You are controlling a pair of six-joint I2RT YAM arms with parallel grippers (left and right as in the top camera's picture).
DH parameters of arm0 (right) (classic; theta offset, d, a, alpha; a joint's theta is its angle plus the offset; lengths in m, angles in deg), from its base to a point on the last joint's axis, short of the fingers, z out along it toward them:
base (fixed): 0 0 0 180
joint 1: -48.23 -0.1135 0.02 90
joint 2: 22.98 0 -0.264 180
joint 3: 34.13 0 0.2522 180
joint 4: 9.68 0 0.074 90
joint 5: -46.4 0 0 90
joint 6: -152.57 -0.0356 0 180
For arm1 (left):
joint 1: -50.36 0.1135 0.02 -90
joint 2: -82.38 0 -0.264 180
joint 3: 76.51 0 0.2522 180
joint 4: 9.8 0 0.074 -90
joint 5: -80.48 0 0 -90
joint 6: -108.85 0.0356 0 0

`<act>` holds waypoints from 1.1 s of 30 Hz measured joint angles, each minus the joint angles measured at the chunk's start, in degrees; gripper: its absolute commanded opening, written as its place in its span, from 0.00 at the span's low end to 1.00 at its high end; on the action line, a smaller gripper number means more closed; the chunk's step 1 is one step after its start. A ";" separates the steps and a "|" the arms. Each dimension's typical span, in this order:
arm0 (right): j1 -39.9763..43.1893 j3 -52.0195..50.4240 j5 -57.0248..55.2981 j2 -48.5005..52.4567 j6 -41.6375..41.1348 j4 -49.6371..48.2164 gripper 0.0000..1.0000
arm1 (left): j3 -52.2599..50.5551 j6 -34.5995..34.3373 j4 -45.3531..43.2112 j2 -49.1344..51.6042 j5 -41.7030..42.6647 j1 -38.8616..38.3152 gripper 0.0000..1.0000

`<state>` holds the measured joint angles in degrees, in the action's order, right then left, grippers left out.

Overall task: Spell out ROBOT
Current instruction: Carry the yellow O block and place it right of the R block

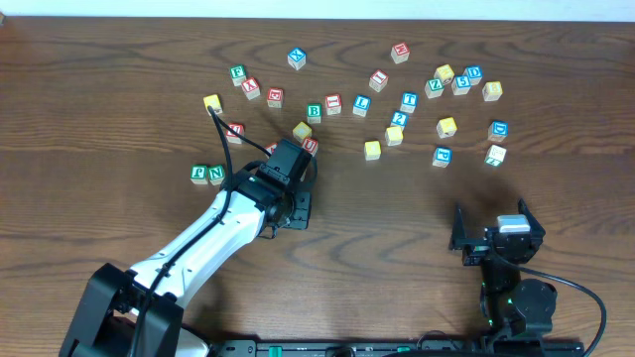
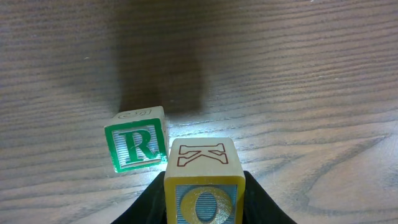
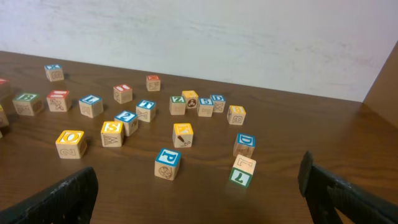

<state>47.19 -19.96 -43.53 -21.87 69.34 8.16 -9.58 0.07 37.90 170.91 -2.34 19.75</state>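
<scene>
Left wrist view: left gripper [image 2: 204, 208] clamps the O block [image 2: 203, 186]. R block [image 2: 137, 146] stands just beside it, toward the frame's left.

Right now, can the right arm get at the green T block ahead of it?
Probably yes: the right gripper is open, the green T block lies just ahead with only bare table between, and the D block stands behind it.

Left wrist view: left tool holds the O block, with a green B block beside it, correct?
No: the block beside it is a green R block, not B, per the left wrist view. The left tool does hold the O block.
</scene>
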 measured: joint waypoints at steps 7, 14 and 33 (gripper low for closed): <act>0.00 0.00 0.00 0.00 0.00 0.00 0.99 | 0.00 -0.50 -0.63 0.00 0.02 0.00 0.13; 0.00 0.00 0.00 0.00 0.00 0.00 0.99 | 0.00 -0.70 -0.98 0.00 -1.14 0.00 0.09; 0.00 0.00 0.00 0.00 0.00 -0.02 0.99 | 0.00 -1.20 -2.27 0.00 -4.17 -2.93 0.08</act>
<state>47.19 -19.96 -43.53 -21.87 69.34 8.14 -9.58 -1.13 35.62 170.91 -6.52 16.82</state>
